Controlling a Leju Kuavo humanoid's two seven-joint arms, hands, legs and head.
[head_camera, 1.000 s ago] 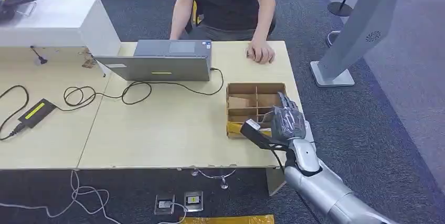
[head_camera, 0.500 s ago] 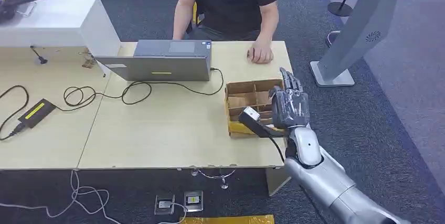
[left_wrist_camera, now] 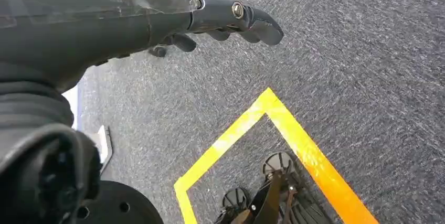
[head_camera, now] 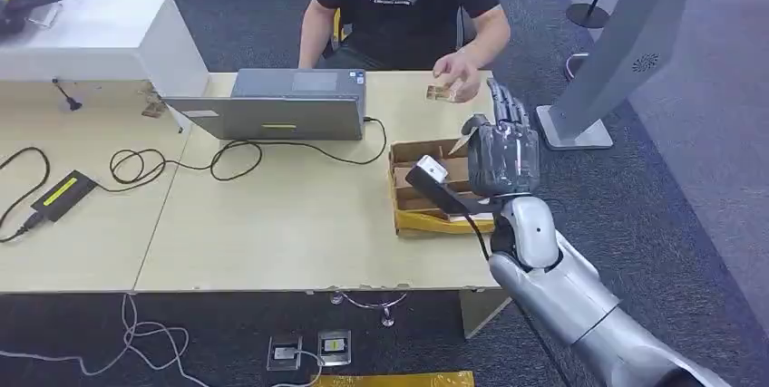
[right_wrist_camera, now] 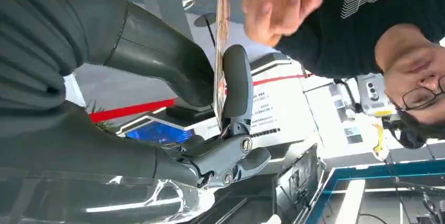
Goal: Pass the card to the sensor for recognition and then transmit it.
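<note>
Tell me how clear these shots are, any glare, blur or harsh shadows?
Head view: even overhead light, soft shadows, table and laptop sharp. Right wrist view: the card pinched in the right hand is edge-on and glints; the person's hand is slightly soft. Left wrist view: a bright reflection on the left hand; carpet crisp.

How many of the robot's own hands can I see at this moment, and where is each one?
2. The right hand is up by the cardboard box on the table, pinching the card. The left hand hangs over grey carpet near yellow floor tape, holding nothing.
</note>
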